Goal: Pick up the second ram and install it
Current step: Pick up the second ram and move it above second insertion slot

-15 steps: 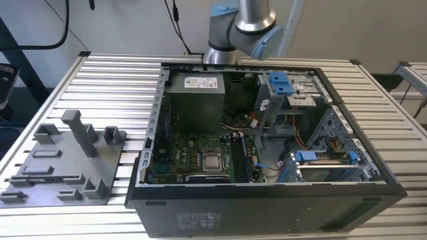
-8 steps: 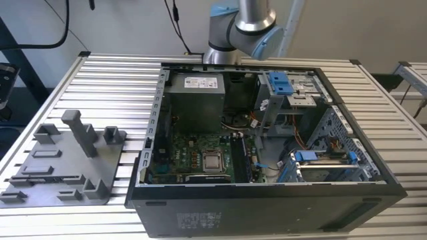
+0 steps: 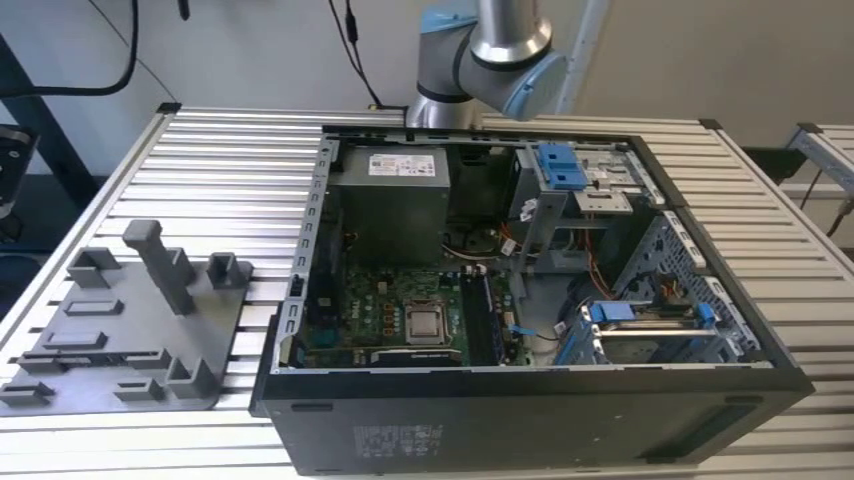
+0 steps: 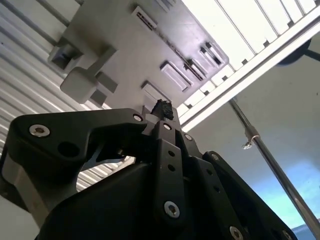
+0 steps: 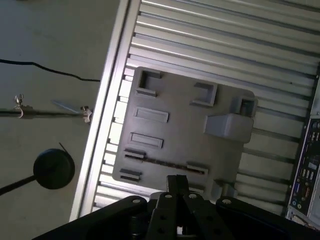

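**Operator:** Where is the second ram?

**Guide:** You'll find it in the first wrist view. I take it to be the thin dark strip (image 5: 167, 163) standing on edge between two slotted holders of the grey tray (image 3: 134, 340). That tray lies at the lower left of the exterior view, outside the computer case (image 3: 534, 425).

**Operator:** And the gripper?

**Guide:** The gripper (image 5: 177, 179) hangs above the tray's edge near that strip, with its jaws drawn together and nothing held. To do this well, I think you should spread them before descending. Line them up across the board's flat faces, come straight down at its middle, and stay clear of the upright post (image 3: 163, 262).
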Robot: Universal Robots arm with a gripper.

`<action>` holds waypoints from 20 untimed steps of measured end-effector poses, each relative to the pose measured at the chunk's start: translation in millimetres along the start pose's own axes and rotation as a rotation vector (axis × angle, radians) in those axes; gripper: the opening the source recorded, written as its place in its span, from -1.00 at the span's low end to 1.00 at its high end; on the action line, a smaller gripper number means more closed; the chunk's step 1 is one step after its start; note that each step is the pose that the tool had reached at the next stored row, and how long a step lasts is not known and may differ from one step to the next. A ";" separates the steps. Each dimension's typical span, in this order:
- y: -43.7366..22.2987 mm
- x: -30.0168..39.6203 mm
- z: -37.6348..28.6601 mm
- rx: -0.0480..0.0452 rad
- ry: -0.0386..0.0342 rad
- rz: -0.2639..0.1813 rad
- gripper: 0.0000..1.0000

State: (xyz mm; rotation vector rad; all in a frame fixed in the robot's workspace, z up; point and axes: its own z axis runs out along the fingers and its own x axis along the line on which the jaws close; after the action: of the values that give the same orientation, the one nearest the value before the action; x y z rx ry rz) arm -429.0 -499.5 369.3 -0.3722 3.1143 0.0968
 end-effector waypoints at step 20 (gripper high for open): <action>0.0 0.1 0.8 -0.0026 0.0185 -0.346 -0.79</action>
State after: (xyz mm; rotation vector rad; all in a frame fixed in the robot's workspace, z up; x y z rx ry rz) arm -429.0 -499.5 368.5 -0.9060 3.0111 0.0952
